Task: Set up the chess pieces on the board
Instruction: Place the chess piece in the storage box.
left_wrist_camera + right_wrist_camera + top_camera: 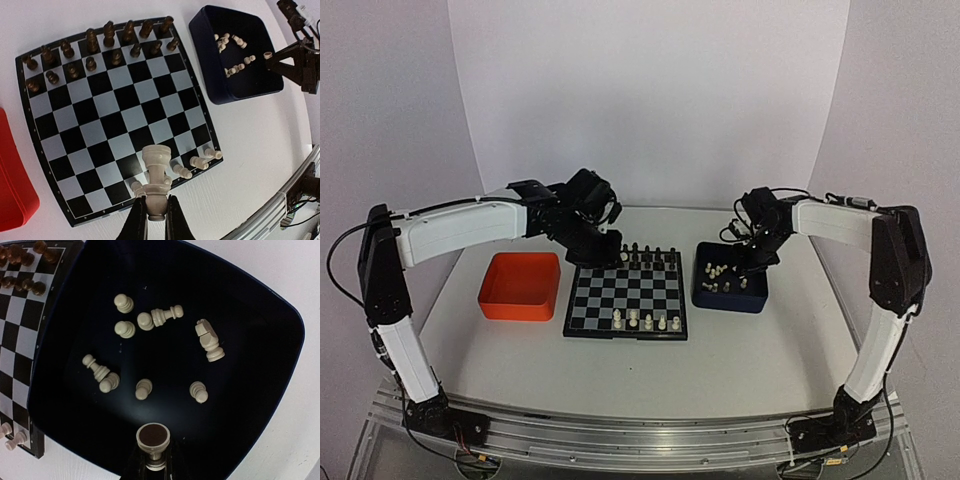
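The board (620, 292) lies at mid-table, dark pieces (645, 255) along its far rows, a few cream pieces (645, 322) on its near row. My left gripper (156, 212) is shut on a cream rook-like piece (156, 170), held high above the board's (120, 117) near edge, where several cream pieces (198, 162) stand. In the top view this gripper (603, 243) hangs over the board's far left. My right gripper (156, 466) is shut on a cream piece (153, 437), its dark felt base towards the camera, over the dark blue tray (260, 340) holding several loose cream pieces (159, 317).
An orange tray (520, 285) sits left of the board. The dark blue tray (730, 296) sits right of it, with my right gripper (750, 265) above its far side. White walls close the back and sides. A metal rail (640, 435) runs along the near edge.
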You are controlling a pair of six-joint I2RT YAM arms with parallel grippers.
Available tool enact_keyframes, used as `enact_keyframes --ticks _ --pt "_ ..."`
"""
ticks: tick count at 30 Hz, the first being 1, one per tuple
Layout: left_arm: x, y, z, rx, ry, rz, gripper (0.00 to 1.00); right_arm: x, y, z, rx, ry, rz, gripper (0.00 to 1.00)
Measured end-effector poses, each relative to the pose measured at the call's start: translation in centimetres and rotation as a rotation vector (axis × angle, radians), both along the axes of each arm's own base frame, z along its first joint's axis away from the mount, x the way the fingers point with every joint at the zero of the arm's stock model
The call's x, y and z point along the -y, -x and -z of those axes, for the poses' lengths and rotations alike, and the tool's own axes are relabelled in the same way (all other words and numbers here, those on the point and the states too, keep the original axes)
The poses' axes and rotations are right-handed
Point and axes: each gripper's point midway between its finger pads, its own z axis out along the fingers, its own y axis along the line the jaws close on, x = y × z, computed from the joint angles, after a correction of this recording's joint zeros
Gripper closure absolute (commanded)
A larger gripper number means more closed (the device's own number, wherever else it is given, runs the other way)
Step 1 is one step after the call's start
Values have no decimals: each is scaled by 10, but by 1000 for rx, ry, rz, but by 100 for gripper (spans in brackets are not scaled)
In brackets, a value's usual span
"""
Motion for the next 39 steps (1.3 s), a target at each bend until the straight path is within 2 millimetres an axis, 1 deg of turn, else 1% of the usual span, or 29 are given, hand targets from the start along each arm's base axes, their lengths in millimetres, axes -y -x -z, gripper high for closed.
enact_keyframes --ticks 3,5,10,13,16,18,21,24,29,31,34,36,39 --pt "-10 6 16 -73 -59 -19 100 1 -11 11 -20 15 11 97" --pt "-15 9 24 -119 -86 -25 100 0 -16 18 -30 22 13 95" --pt "-30 13 40 -255 -131 -55 100 0 -24 34 -58 46 12 88" --pt "-39 16 51 -341 -142 -68 100 0 -26 42 -69 61 15 86" --pt "-50 23 63 -434 -164 -84 100 3 -25 48 -79 75 21 81" --pt "-55 27 68 -485 -174 -89 100 4 -25 49 -80 81 26 75" --pt "-55 34 72 -547 -175 -81 100 5 -26 49 -80 85 30 66" --pt "-49 38 72 -595 -167 -63 100 5 -26 49 -80 86 36 61" --pt "-41 39 72 -644 -172 -42 100 5 -26 49 -79 86 44 50" --pt "-41 39 73 -659 -183 -42 100 5 -26 48 -77 83 49 44" --pt "-41 38 74 -680 -193 -45 100 6 -24 36 -54 68 55 24" --pt "-40 39 74 -700 -182 -44 100 5 -22 20 -26 48 56 15" --pt "-41 42 73 -739 -163 -47 100 2 -20 -15 45 -10 66 11"
